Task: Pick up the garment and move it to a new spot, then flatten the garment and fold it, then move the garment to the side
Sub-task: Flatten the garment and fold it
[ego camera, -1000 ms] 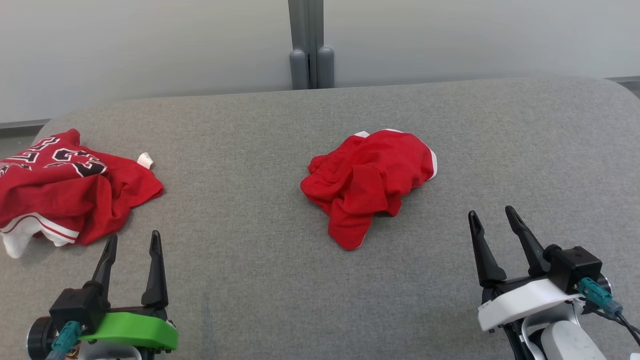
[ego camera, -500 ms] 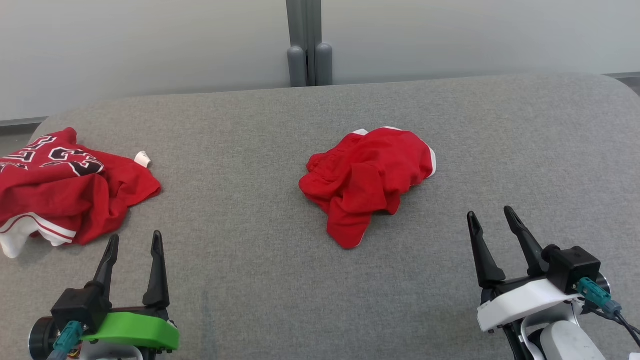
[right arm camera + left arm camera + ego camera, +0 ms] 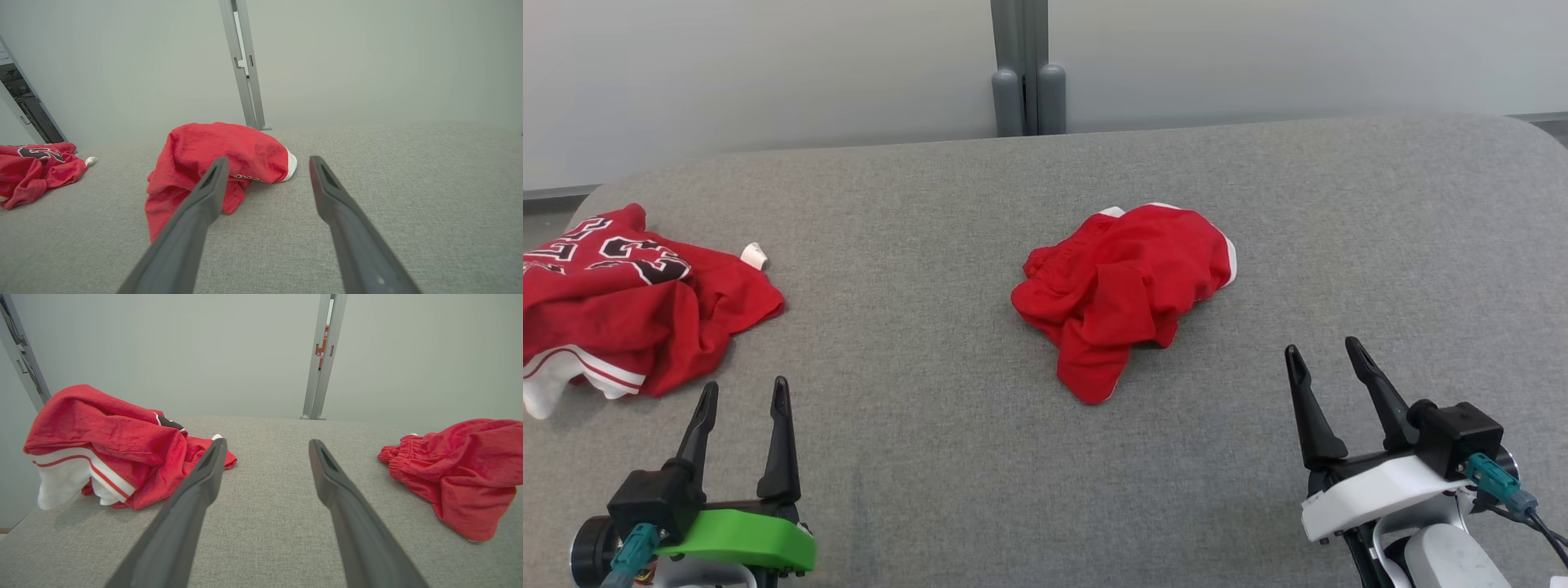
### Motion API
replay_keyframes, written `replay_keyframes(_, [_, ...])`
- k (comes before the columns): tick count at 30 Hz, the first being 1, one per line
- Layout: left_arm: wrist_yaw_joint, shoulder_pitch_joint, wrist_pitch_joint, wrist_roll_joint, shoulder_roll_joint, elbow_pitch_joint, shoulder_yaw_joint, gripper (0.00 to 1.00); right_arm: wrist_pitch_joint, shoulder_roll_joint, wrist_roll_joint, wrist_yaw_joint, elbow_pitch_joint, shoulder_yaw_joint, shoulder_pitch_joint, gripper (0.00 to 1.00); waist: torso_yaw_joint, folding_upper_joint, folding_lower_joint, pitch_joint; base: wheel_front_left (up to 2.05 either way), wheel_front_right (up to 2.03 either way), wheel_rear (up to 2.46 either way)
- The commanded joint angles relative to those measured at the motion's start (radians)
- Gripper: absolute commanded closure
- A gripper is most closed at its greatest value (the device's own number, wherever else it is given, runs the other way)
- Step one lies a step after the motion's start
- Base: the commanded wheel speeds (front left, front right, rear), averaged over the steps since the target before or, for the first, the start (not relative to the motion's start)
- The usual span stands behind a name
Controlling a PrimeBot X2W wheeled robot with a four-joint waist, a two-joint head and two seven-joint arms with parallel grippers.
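Both grippers spread wide and empty; the red garment (image 3: 1123, 294) lies crumpled mid-table.

The red garment sits in a loose heap near the centre of the grey table (image 3: 931, 425), with white trim along its far right edge. A gathered band at its left side suggests shorts, though the bunching makes that hard to confirm. The left gripper (image 3: 746, 382) hovers at the near left, fingers parted with nothing between them, just beside a red jersey (image 3: 629, 318) with black-and-white lettering that lies rumpled at the table's left edge. The right gripper (image 3: 1323, 345) hovers at the near right, fingers equally parted and holding nothing, near the garment but clear of it. A grey post (image 3: 1027, 65) stands against the pale wall (image 3: 768, 73) behind the table.
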Motion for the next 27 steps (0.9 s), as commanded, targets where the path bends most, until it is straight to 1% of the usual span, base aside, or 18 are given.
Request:
replay_keyframes(1, [-0.002, -0.012, -0.001, 0.015, 0.006, -0.002, -0.001, 0.00, -0.003, -0.001, 0.002, 0.000, -0.003, -0.002, -0.013, 0.00, 0.000, -0.0001, 0.0000, 0.002, 0.00, 0.00, 0.00])
replay_keyframes(8, [-0.002, -0.028, -0.001, 0.019, 0.012, 0.004, -0.011, 0.00, -0.003, 0.000, 0.002, 0.000, -0.004, -0.003, -0.016, 0.00, -0.001, -0.0001, 0.0000, 0.013, 0.00, 0.00, 0.00])
replay_keyframes(13, [-0.002, -0.096, -0.001, 0.028, 0.030, 0.014, -0.057, 0.00, -0.003, 0.001, 0.004, 0.000, -0.007, 0.002, -0.029, 0.00, -0.009, -0.0001, 0.0000, 0.041, 0.00, 0.00, 0.00])
replay_keyframes(16, [-0.003, -0.174, -0.001, 0.029, 0.043, 0.024, -0.097, 0.00, -0.003, -0.002, 0.007, 0.000, -0.007, 0.009, -0.045, 0.00, -0.023, -0.0001, 0.0000, 0.062, 0.00, 0.00, 0.00])
replay_keyframes(21, [-0.003, -0.348, -0.001, 0.023, 0.070, 0.074, -0.193, 0.00, -0.003, 0.001, 0.015, 0.000, -0.009, 0.013, -0.074, 0.00, -0.068, -0.0001, 0.0000, 0.115, 0.00, 0.00, 0.00])
replay_keyframes(27, [-0.002, -0.536, -0.001, -0.010, 0.089, 0.193, -0.310, 0.00, -0.003, 0.012, 0.022, 0.000, -0.011, 0.010, -0.104, 0.00, -0.142, -0.0001, 0.0000, 0.177, 0.00, 0.00, 0.00])
